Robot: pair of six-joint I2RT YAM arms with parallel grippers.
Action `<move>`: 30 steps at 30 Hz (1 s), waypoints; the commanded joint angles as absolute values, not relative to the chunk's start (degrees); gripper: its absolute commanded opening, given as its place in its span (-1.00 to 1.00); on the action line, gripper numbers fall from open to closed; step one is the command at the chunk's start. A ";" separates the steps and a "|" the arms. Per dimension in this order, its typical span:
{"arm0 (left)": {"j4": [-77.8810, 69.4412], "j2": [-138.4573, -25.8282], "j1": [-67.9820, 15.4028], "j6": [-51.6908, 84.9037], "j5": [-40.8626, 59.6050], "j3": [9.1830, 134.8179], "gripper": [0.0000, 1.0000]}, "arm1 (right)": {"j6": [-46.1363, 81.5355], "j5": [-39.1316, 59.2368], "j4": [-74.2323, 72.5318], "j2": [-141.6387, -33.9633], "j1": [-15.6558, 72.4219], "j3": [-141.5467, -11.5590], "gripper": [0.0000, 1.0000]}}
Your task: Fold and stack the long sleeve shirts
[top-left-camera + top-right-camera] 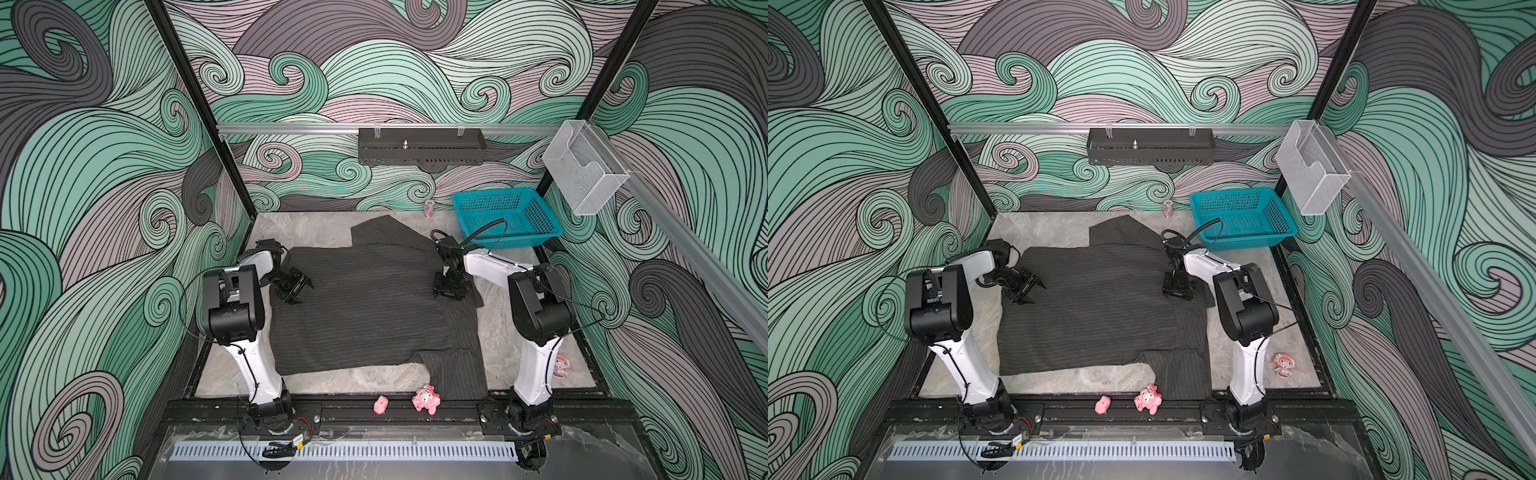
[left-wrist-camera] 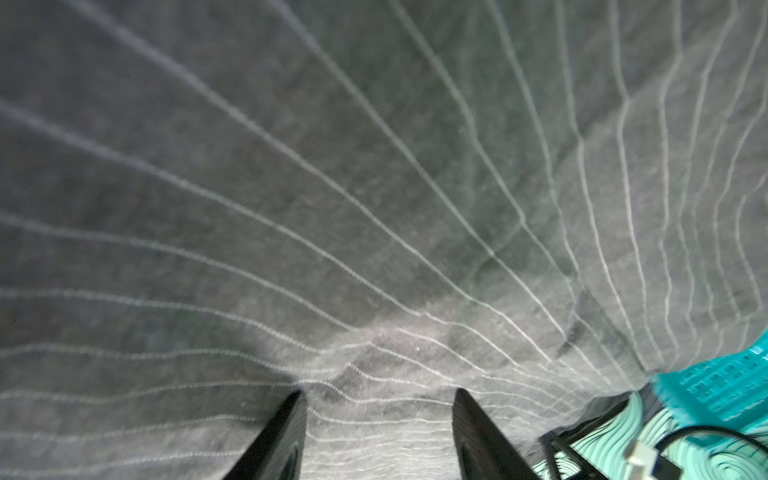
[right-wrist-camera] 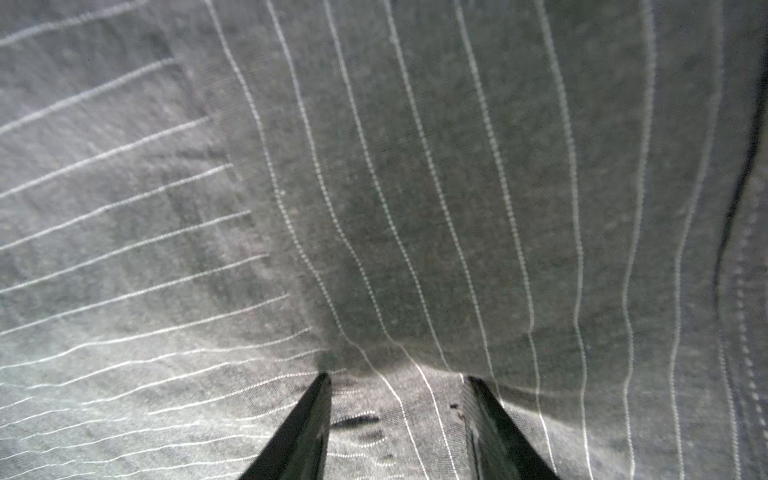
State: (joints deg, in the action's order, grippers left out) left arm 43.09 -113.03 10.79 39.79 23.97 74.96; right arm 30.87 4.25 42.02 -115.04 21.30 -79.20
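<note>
**A:** Where is the shirt (image 1: pixel 365 307)?

**B:** It lies flat on the table (image 1: pixel 503 332) between the two arms. One flap reaches toward the far wall, and another runs to the near edge on the right.

**A:** And the hands?

**B:** The left gripper (image 1: pixel 302 291) hangs over the shirt's left part with its jaws apart and nothing between them. The right gripper (image 1: pixel 449 291) points down at the shirt's right edge, also spread and holding nothing.

**A:** Why are they there?

**B:** I'd judge they flank the body so that each can pinch a side and carry it inward. The right wrist view shows two striped panels meeting at a seam, and no fold seems to have been started.

**A:** Are the right tips pressing on the cloth?

**B:** I can't tell, because the view is too close. Cloth fills the picture under both hands.
</note>
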 commanded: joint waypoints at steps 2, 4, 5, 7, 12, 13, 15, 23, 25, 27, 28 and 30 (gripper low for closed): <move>42.12 -123.57 10.80 41.66 18.86 85.56 0.18 | 32.17 2.29 42.62 -121.77 21.18 -85.50 0.04; 45.24 -127.93 10.72 41.36 19.34 93.13 0.18 | 32.34 1.69 43.33 -123.59 21.14 -88.91 0.05; 47.04 -129.99 10.72 41.15 19.63 97.29 0.18 | 32.42 1.41 43.65 -124.56 20.97 -90.32 0.04; 50.17 -133.33 10.72 40.53 20.02 103.97 0.18 | 32.37 1.24 44.67 -126.45 20.61 -93.95 0.04; 53.16 -134.17 10.72 40.05 21.90 109.53 0.18 | 31.02 2.07 47.92 -127.94 20.46 -101.70 0.05; 52.50 -132.77 10.70 40.03 22.46 108.63 0.18 | 30.79 2.15 47.97 -126.98 20.58 -101.94 0.05; 50.47 -127.99 10.72 40.39 23.70 105.57 0.20 | 29.89 2.07 47.95 -123.88 21.00 -102.06 0.07; 49.35 -100.74 10.89 37.10 23.99 91.52 0.37 | 30.32 -0.12 49.28 -102.09 22.26 -91.61 0.31; 50.17 -95.09 11.44 35.95 23.89 85.93 0.37 | 31.41 -1.47 49.83 -96.40 21.86 -85.23 0.28; 49.81 -89.91 12.07 35.19 24.42 79.34 0.35 | 33.09 -1.49 49.99 -91.06 20.53 -77.09 0.20; 49.51 -87.85 12.21 34.87 24.61 76.52 0.34 | 33.77 -1.77 50.08 -88.63 19.93 -73.67 0.17; 48.91 -84.29 12.47 34.05 25.19 71.36 0.34 | 35.41 -1.29 50.03 -84.34 17.82 -66.35 0.10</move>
